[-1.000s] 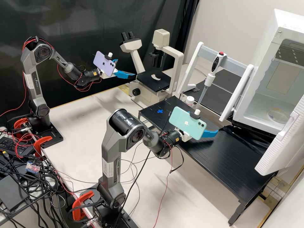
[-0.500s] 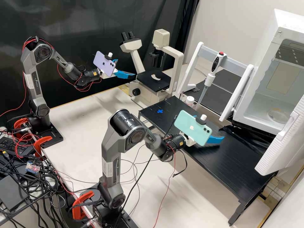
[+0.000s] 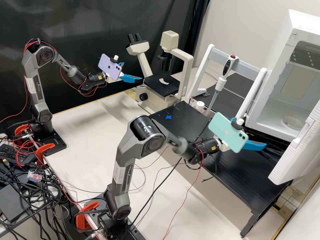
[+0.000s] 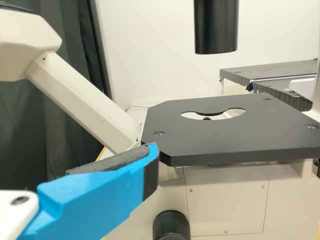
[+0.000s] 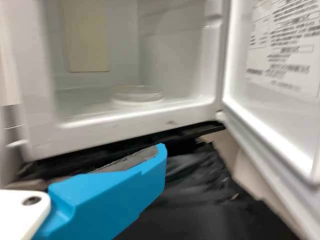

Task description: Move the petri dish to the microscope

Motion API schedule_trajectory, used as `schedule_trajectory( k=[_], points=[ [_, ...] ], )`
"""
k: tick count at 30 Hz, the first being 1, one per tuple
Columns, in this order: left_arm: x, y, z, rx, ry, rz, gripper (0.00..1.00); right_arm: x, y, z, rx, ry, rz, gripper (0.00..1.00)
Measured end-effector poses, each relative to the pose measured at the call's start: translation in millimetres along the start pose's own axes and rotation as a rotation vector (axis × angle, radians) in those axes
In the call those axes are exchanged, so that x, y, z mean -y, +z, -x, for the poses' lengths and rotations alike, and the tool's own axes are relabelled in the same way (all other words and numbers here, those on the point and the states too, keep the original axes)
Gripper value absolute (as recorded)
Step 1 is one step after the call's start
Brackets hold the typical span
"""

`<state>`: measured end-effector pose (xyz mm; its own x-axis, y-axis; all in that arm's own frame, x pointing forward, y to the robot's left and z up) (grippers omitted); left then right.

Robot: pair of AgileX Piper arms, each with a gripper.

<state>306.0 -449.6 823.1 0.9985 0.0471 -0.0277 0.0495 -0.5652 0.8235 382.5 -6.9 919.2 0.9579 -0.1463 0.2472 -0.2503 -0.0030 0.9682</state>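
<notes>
The clear petri dish (image 3: 292, 122) lies on the floor of the white incubator (image 3: 263, 117); in the right wrist view the dish (image 5: 136, 95) appears as a pale blurred disc inside. My right gripper (image 3: 251, 134) is open outside the doorway, above the black bench, apart from the dish; its wrist view shows one blue finger of the gripper (image 5: 150, 167). At the back, my left gripper (image 3: 134, 71) stands open beside the cream microscope (image 3: 184, 66), short of the black stage (image 3: 156, 87). The left wrist view shows the gripper (image 4: 145, 167) near the bare stage (image 4: 225, 142).
The incubator's door (image 3: 296, 153) stands open, beside the right gripper. A pipette (image 3: 224, 78) hangs on a white rack (image 3: 200, 71) between microscope and incubator, near a white-capped bottle (image 3: 199, 105). A blue cross (image 3: 168, 117) marks the black bench (image 3: 230, 173).
My right gripper first dipped slightly, then moved right, closer to the incubator. The left arm has kept still, and the dish has not moved.
</notes>
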Motion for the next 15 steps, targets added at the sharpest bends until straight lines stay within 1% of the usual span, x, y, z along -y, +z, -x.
schedule_trajectory(
  k=[1, 7, 11, 13, 15],
  points=[
    [0.0, 0.0, 0.0, 0.0, 0.0, 0.0, 1.0, -1.8, 1.2, -7.1, 0.011, 0.002, 0.008, 1.0],
    [0.0, 0.0, 0.0, 0.0, 0.0, 0.0, 1.0, -12.3, 3.0, -44.0, 0.052, 0.027, 0.032, 1.0],
    [0.0, 0.0, 0.0, 0.0, 0.0, 0.0, 1.0, -20.8, 4.7, -58.1, 0.073, 0.061, 0.017, 1.0],
    [0.0, 0.0, 0.0, 0.0, 0.0, 0.0, 1.0, -24.1, 3.7, -70.4, 0.087, 0.076, 0.021, 1.0],
    [0.0, 0.0, 0.0, 0.0, 0.0, 0.0, 1.0, -27.1, 1.7, -79.5, 0.085, 0.091, 0.021, 1.0]
  ],
)
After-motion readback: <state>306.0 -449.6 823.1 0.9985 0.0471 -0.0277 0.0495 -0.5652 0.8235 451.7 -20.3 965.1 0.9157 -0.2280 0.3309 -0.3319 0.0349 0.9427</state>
